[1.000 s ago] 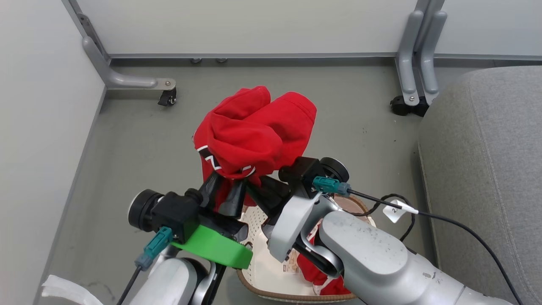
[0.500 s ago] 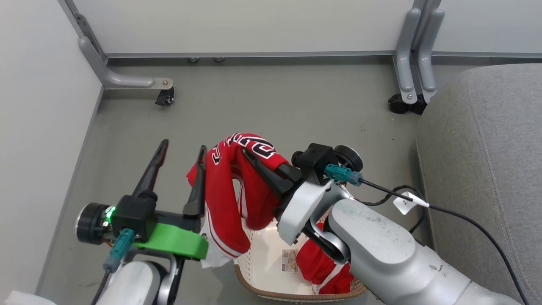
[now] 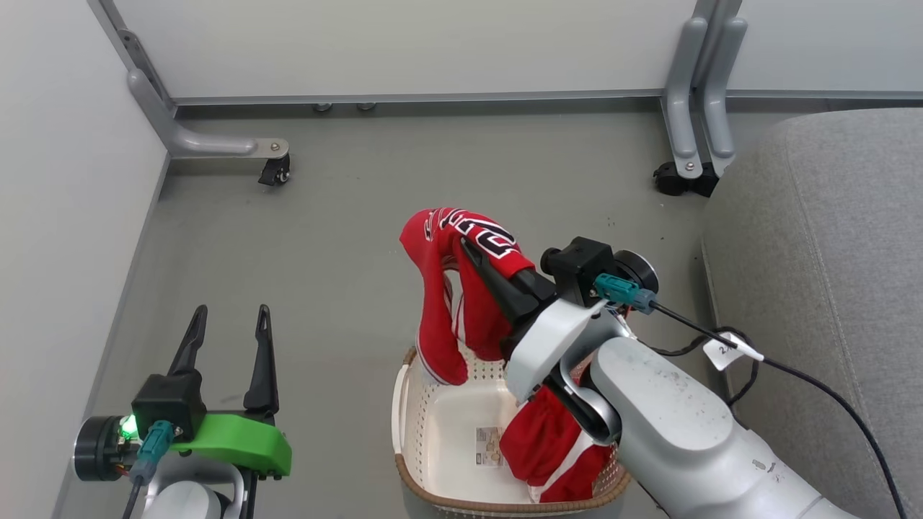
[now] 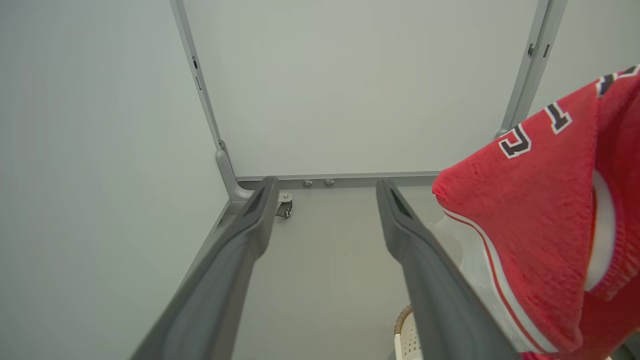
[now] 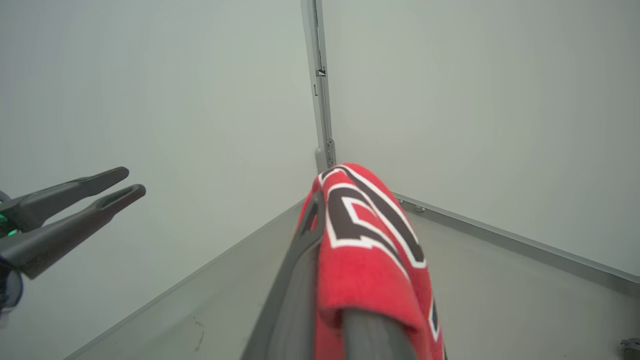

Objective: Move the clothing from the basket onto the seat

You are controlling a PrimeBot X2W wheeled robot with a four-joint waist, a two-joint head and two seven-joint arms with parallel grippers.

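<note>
My right gripper (image 3: 467, 246) is shut on a red jersey (image 3: 440, 288) with black-and-white lettering. It holds the jersey above the basket (image 3: 399, 404), and the cloth hangs down over the far rim. In the right wrist view the jersey (image 5: 370, 260) drapes over my right gripper (image 5: 325, 200). Red shorts (image 3: 548, 447) lie in the basket's right side, partly hidden by my right arm. My left gripper (image 3: 232, 311) stands open and empty over the floor, well left of the basket. The left wrist view shows the left gripper (image 4: 326, 184) with the jersey (image 4: 530, 225) to its right. The grey seat (image 3: 829, 252) lies at the right.
White partition panels close off the back and left, with caster feet on the floor (image 3: 274, 169) (image 3: 681, 176). A black cable with a white tag (image 3: 728, 349) runs between the basket and the seat. A paper label (image 3: 489, 447) lies on the basket's bottom.
My left gripper has opened, let go of the jersey and drawn back to the lower left. The jersey now hangs from my right gripper alone, which has moved slightly right.
</note>
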